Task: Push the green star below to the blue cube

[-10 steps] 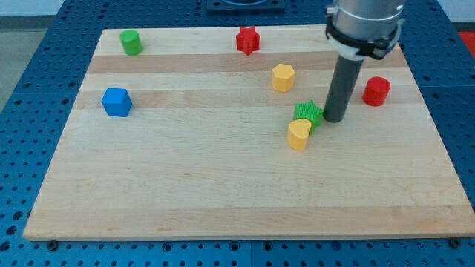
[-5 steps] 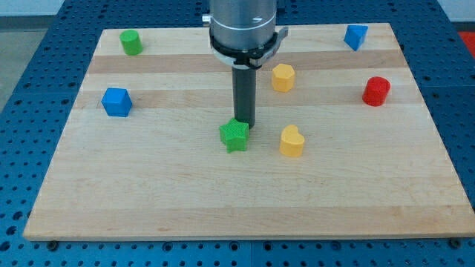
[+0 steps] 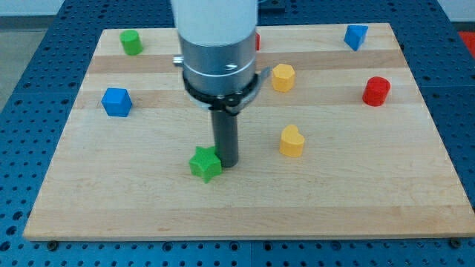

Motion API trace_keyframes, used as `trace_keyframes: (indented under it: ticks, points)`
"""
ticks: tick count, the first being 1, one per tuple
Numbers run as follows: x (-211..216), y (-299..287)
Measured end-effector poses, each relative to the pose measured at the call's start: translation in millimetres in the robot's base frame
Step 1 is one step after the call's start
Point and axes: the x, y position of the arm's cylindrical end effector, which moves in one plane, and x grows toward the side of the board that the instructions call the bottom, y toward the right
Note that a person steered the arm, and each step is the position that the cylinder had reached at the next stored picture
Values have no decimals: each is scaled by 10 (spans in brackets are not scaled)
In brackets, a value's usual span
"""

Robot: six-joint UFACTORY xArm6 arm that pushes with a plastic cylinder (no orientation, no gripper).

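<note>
The green star (image 3: pixel 205 164) lies on the wooden board (image 3: pixel 356 200), left of centre toward the view's bottom. My tip (image 3: pixel 226 162) touches its right side. The blue cube (image 3: pixel 116 101) sits near the board's left edge, up and to the left of the star, well apart from it. The arm's grey body hides part of the board's upper middle.
A yellow heart block (image 3: pixel 292 141) lies right of my tip. A yellow hexagonal block (image 3: pixel 283 77) sits above it. A red cylinder (image 3: pixel 376 91) is at the right, a blue block (image 3: pixel 355 35) at top right, a green cylinder (image 3: pixel 131 41) at top left. A red block (image 3: pixel 257 41) peeks from behind the arm.
My tip has swept left and toward the view's bottom, pushing the green star away from the yellow heart, from right of centre to left of centre.
</note>
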Motion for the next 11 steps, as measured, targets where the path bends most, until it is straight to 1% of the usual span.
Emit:
trace_keyframes:
  ticks: [3, 4, 5, 6, 9, 11]
  points:
    - [427, -550]
    - [457, -787]
    - [457, -1034]
    - [457, -1150]
    - [138, -1104]
    - [173, -1191]
